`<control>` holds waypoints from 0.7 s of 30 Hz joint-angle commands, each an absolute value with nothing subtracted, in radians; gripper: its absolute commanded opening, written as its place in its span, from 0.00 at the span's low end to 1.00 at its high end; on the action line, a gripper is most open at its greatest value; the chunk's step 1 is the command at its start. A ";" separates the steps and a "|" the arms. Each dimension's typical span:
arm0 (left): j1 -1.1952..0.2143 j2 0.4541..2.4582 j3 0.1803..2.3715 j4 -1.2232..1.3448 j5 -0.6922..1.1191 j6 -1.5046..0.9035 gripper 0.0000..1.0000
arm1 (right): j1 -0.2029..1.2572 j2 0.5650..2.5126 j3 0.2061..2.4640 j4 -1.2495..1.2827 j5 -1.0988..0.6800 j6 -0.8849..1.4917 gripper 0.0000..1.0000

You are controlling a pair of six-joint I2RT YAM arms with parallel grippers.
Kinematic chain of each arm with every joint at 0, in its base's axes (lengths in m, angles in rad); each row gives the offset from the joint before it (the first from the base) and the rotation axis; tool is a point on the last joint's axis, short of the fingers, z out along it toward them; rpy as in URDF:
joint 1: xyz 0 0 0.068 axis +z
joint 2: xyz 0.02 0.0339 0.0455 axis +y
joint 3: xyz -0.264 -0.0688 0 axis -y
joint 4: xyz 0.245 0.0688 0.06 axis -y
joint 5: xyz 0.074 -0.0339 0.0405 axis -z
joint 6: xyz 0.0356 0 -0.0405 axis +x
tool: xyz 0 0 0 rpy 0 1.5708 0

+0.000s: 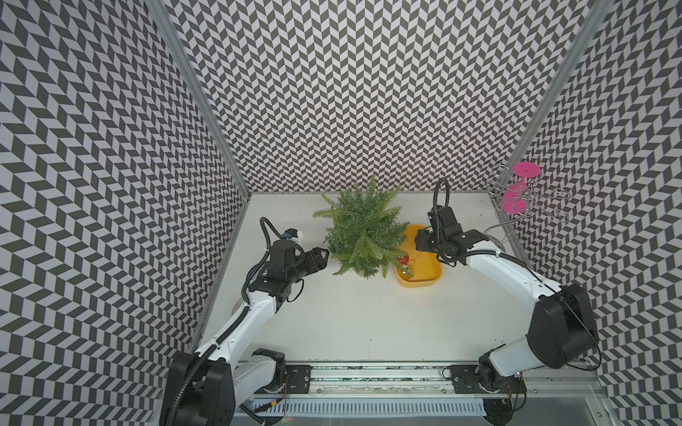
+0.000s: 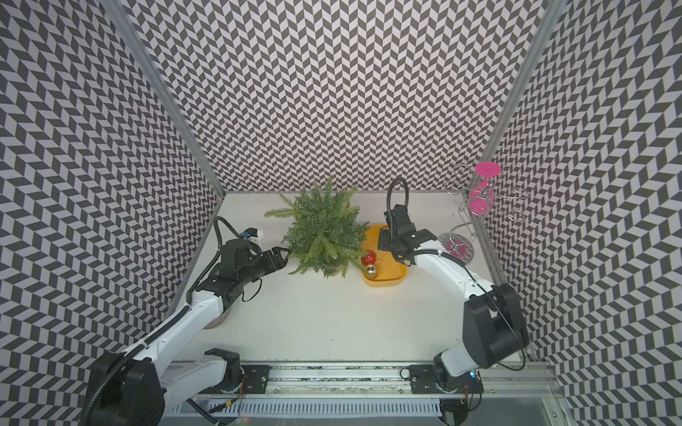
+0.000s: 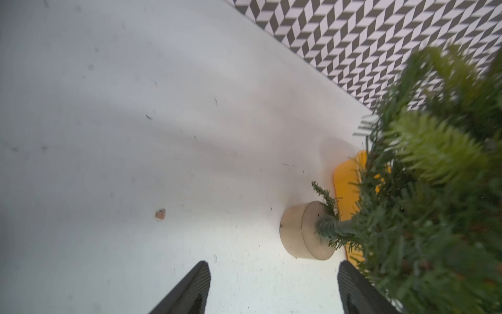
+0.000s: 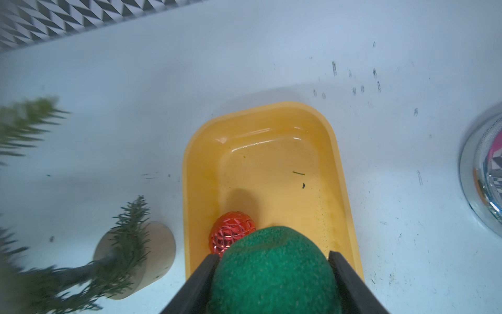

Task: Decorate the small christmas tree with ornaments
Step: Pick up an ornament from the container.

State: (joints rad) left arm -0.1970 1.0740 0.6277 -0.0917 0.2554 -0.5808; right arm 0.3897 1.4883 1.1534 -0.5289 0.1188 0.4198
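Observation:
The small christmas tree [image 1: 363,228] [image 2: 324,228] stands at the back middle on a pale round base [image 3: 296,231] [image 4: 160,250]. Just right of it lies a yellow tray [image 1: 437,274] [image 2: 402,274]. In the tray a shiny red ornament [image 2: 368,257] [image 4: 233,231] rests beside a pale gold one [image 2: 371,272], both partly under the branches. My right gripper [image 4: 273,255] [image 1: 420,245] hangs over the tray, shut on a glittery green ornament [image 4: 274,271] that fills the gap between its fingers. Left of the tree, my left gripper [image 3: 274,265] [image 1: 324,256] is open and holds nothing, one finger brushing the branches.
A wire rack with pink glasses [image 1: 524,191] [image 2: 483,191] stands at the back right corner; its chrome foot [image 4: 483,174] is near the tray. A small blue and white fitting sits on the left wrist. Patterned walls close three sides.

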 commanded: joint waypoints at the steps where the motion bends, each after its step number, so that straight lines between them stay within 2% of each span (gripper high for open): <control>1: -0.175 1.028 0.685 -0.104 0.239 -0.583 0.76 | 0.376 1.426 1.183 -0.528 0.085 0.411 0.58; 13: -0.170 0.987 0.854 -0.112 0.304 -0.556 0.63 | 0.376 1.280 1.292 -0.539 -0.016 0.365 0.58; 21: -0.170 0.987 1.007 -0.103 0.385 -0.521 0.61 | 0.376 1.253 1.421 -0.569 -0.159 0.337 0.58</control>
